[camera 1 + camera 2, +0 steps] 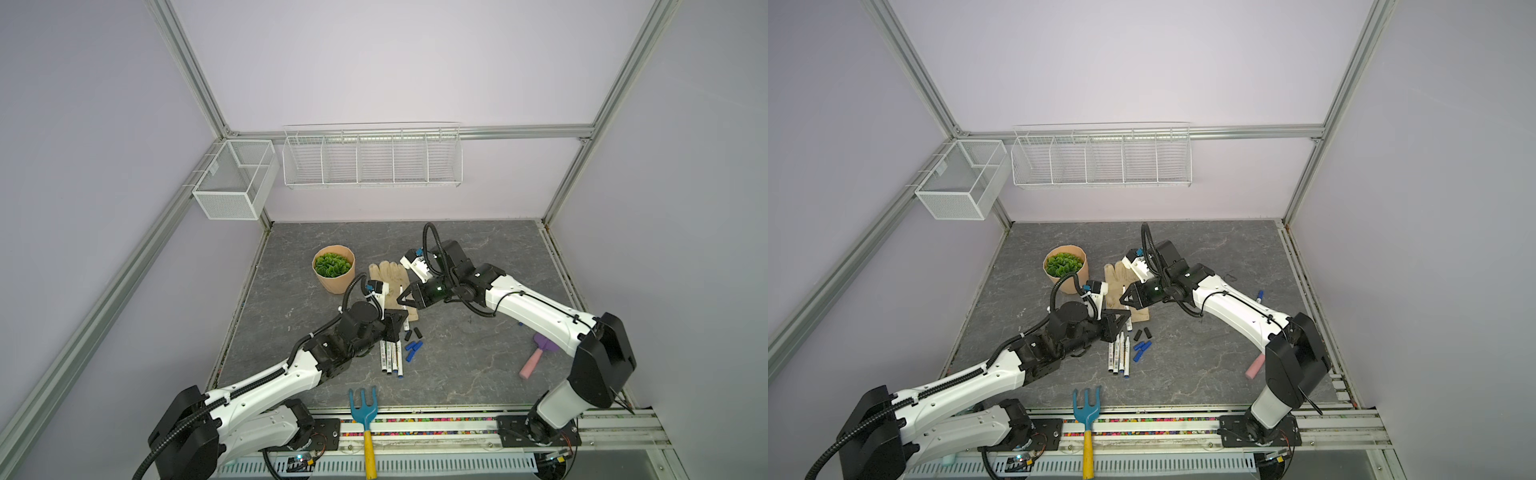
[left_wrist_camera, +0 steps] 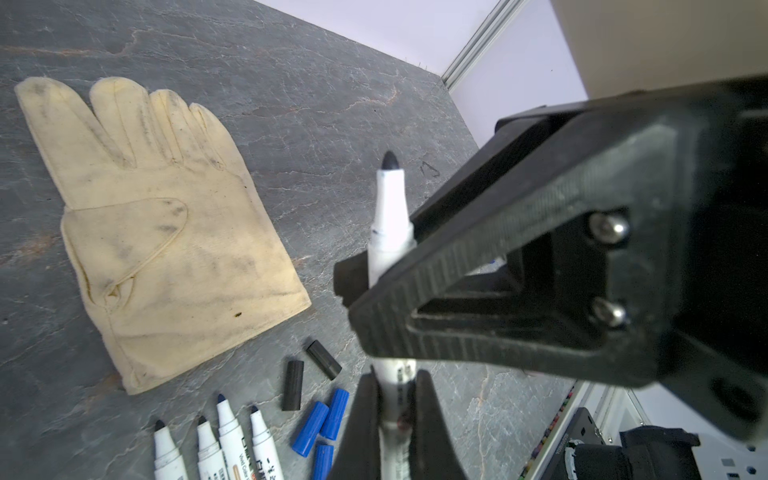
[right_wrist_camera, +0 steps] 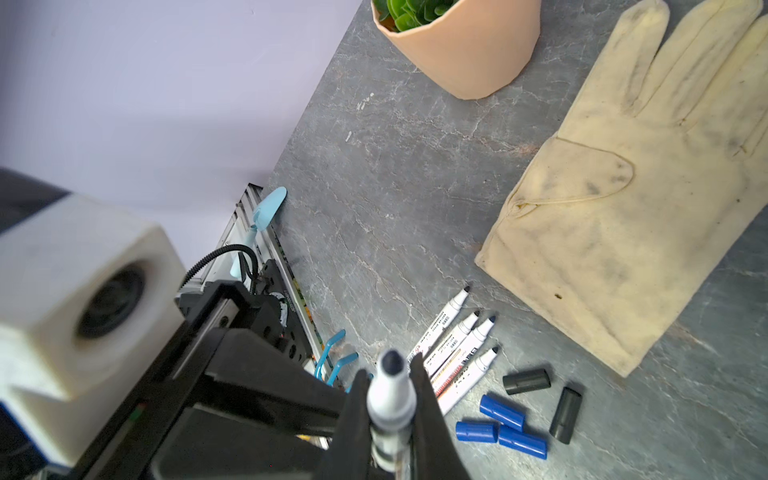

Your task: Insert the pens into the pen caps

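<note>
Top views: left gripper (image 1: 400, 323) and right gripper (image 1: 402, 297) meet nose to nose over the middle of the tabletop (image 1: 457, 365), by the cuff of the glove (image 1: 388, 274). Four uncapped pens (image 1: 390, 358) lie toward the front edge, with the caps (image 1: 412, 350) just beside them.

Left wrist: we see the left gripper clenched on the barrel of a black-tipped pen (image 2: 388, 216). The right gripper clamps the same pen nearer the nib (a handover or regrip, we judge).

Right wrist: the nib pokes out between the right gripper's closed fingers. The black caps (image 3: 526, 381), this pen's likely match, lie untouched.
</note>
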Controlling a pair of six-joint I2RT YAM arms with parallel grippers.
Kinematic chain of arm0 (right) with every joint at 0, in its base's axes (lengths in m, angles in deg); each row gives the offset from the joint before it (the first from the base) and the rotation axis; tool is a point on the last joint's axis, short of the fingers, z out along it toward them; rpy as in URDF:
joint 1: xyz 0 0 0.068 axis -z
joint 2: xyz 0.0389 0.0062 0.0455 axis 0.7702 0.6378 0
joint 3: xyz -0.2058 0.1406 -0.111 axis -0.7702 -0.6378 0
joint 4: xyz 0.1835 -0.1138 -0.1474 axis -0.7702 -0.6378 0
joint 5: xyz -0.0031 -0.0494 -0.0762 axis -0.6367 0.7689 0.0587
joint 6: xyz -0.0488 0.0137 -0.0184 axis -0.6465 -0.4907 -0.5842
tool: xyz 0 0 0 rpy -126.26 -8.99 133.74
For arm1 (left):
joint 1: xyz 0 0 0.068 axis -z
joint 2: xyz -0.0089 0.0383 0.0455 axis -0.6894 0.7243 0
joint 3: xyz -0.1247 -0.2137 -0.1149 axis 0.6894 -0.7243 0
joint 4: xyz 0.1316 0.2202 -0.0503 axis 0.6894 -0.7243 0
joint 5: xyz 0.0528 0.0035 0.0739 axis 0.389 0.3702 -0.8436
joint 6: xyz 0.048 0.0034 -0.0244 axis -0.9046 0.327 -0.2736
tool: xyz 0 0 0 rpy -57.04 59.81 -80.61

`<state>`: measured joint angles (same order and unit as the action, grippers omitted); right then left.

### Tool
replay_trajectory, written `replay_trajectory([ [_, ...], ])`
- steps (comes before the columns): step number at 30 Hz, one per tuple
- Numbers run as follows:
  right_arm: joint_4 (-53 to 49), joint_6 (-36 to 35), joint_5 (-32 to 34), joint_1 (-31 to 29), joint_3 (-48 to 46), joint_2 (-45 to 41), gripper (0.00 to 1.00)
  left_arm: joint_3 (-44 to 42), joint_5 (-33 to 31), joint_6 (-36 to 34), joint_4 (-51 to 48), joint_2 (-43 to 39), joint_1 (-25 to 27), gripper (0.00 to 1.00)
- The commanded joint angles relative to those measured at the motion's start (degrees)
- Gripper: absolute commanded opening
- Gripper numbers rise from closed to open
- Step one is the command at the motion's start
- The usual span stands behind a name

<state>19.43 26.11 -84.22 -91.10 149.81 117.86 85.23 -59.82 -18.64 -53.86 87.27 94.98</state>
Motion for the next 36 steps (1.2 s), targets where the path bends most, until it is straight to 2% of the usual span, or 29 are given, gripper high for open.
replay_trajectory([
  [1, 2.34, -0.05, -0.87, 0.38, -1.28, -1.88, 0.07, -0.13, -0.17, -0.41, 1.75, 0.04, 0.24, 0.14],
  [3, 3.47, 0.61, -1.32, 0.66, -2.00, -3.00, 0.07, -0.73, -0.17, 0.06, 2.09, 0.69, 0.23, 0.30],
  [4, 3.75, 0.93, -1.65, 0.76, -2.11, -3.24, 0.07, -0.98, -0.17, 0.36, 2.25, 0.93, 0.26, 0.34],
  [8, 4.12, 1.62, -2.81, 1.11, -2.12, -3.93, 0.07, -0.91, 0.47, 0.40, 2.89, 2.46, 0.22, 0.39],
  [20, 3.33, 1.48, -1.87, 1.65, -2.68, -3.42, 0.07, 3.06, 1.46, -1.08, 5.24, 4.55, 0.27, 0.27],
  [25, 3.03, 1.30, -1.09, 2.05, -3.45, -2.97, 0.06, 3.20, 1.28, -0.95, 6.10, 3.37, 0.25, 0.15],
  [28, 2.66, 0.95, -0.84, 2.11, -3.70, -2.83, 0.07, 3.02, 1.28, -0.82, 5.98, 3.25, 0.24, 0.01],
  [30, 1.65, 0.09, -0.42, 2.13, -3.70, -2.81, 0.08, 2.53, 0.92, -0.56, 5.81, 3.45, 0.20, 0.00],
  [31, 0.82, -0.38, 0.01, 2.13, -3.70, -2.69, 0.11, 2.35, 0.01, -0.04, 5.27, 3.48, 0.20, 0.00],
  [34, -3.02, -3.18, 3.38, 2.12, -4.17, -2.82, 0.38, 1.76, -6.15, 3.06, 1.03, 3.09, 0.24, 0.00],
  [36, -5.72, -5.30, 6.34, 2.08, -5.19, -3.43, 0.51, 0.43, -12.29, 6.96, -2.34, 1.90, 0.22, 0.00],
])
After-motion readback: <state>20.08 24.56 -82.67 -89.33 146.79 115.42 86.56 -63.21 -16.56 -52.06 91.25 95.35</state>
